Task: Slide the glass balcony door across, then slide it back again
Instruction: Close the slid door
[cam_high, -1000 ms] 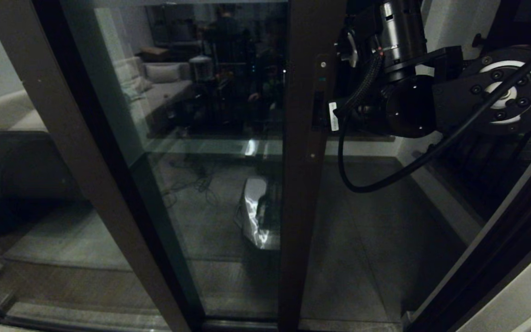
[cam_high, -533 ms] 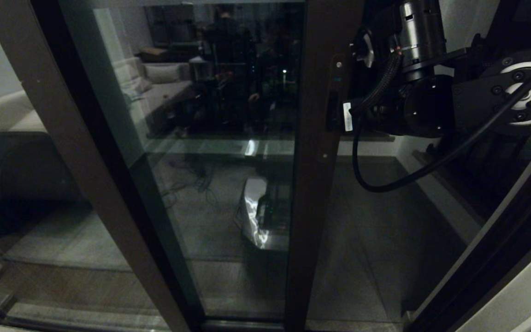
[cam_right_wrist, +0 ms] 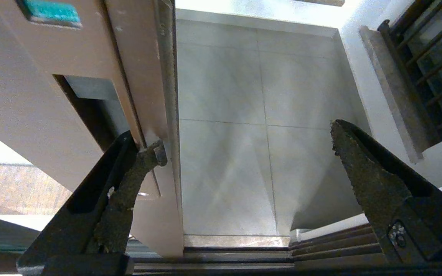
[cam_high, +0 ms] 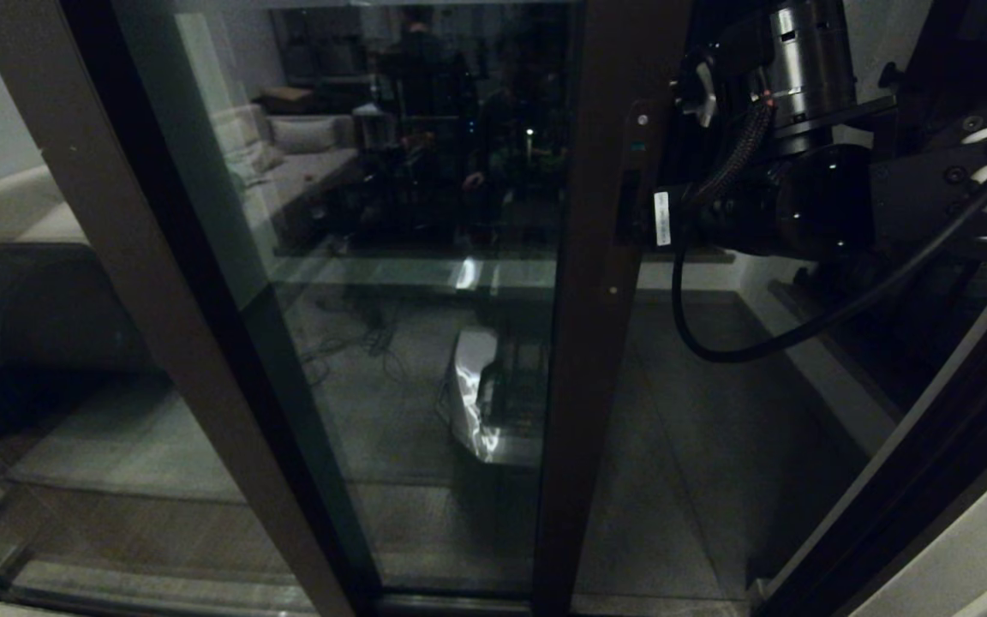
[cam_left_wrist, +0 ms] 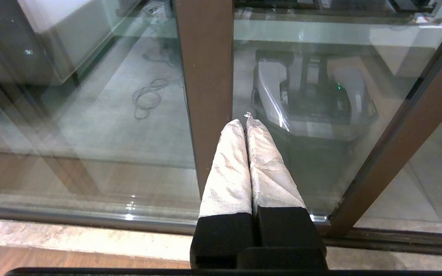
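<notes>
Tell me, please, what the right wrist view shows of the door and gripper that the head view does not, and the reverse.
Only the right wrist view shows the right gripper open, one finger hooked at the recessed slot handle, the other hanging over the balcony floor. Only the head view shows the glass balcony door along its height, the fixed panel's plain stile, and the right arm reaching in from the right. Both show the door's brown edge and the opening beside it. The left gripper, shut, appears in neither.
</notes>
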Tool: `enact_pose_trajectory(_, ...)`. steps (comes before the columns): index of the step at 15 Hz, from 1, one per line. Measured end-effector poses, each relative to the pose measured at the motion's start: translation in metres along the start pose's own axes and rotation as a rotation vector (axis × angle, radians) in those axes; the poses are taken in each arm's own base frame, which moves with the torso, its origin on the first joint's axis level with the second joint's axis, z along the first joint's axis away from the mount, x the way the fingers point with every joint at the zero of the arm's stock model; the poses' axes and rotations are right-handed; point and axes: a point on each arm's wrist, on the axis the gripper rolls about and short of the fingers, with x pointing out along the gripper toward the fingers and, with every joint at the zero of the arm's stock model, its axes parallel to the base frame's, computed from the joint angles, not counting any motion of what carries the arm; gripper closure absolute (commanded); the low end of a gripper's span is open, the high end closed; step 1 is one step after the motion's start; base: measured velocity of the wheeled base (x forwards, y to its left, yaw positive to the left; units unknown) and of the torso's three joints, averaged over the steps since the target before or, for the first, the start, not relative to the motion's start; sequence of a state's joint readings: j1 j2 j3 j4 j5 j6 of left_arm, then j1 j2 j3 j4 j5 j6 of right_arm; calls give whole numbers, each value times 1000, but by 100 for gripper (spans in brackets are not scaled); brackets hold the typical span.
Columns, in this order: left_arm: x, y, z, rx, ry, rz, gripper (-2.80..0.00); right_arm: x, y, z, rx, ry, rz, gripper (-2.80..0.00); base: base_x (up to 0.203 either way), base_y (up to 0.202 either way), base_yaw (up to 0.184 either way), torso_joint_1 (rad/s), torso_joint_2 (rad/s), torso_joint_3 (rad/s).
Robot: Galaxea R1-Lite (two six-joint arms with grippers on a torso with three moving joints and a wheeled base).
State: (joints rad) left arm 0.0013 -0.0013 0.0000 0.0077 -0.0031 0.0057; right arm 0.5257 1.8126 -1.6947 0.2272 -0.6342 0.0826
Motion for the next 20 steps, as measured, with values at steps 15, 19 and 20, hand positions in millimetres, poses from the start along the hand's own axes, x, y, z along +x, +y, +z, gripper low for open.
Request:
enact_pose_trajectory(15,0,0,0,0,0,0,0,-48,-17,-5,13,-36,47,-280,0,0,0,0,0,0)
enact_pose_trajectory(19,0,0,0,-1,0,0,0,-62,-15,-7,36,-76,110,-280,0,0,0,0,0,0)
enact_pose_trajectory(20,0,0,0,-1,0,0,0,-66,-15,-7,43,-95,132,-280,0,0,0,0,0,0)
